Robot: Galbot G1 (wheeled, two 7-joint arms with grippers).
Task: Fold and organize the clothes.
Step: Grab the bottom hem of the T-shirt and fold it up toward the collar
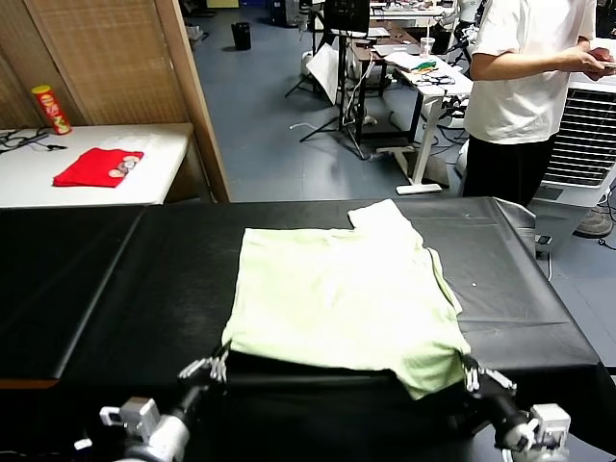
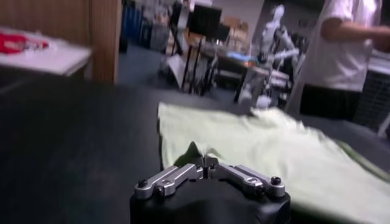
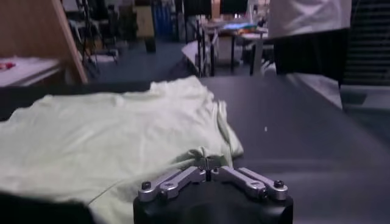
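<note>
shirt (image 1: 342, 298) near edge lifted off black table (image 1: 115, 279) | left claw (image 1: 218, 366), right claw (image 1: 470, 371) pinching near hem corners

The head view looks forward and down from above onto a black table (image 1: 115, 289), taking in the whole pale green shirt (image 1: 346, 298) and the workshop floor beyond the table. The left wrist view sits low, just behind the left gripper (image 2: 209, 163), very near the shirt's (image 2: 274, 152) near edge, facing across it. The right wrist view sits equally low behind the right gripper (image 3: 210, 163), at the shirt's (image 3: 116, 146) other near corner. All three share the shirt.
</note>
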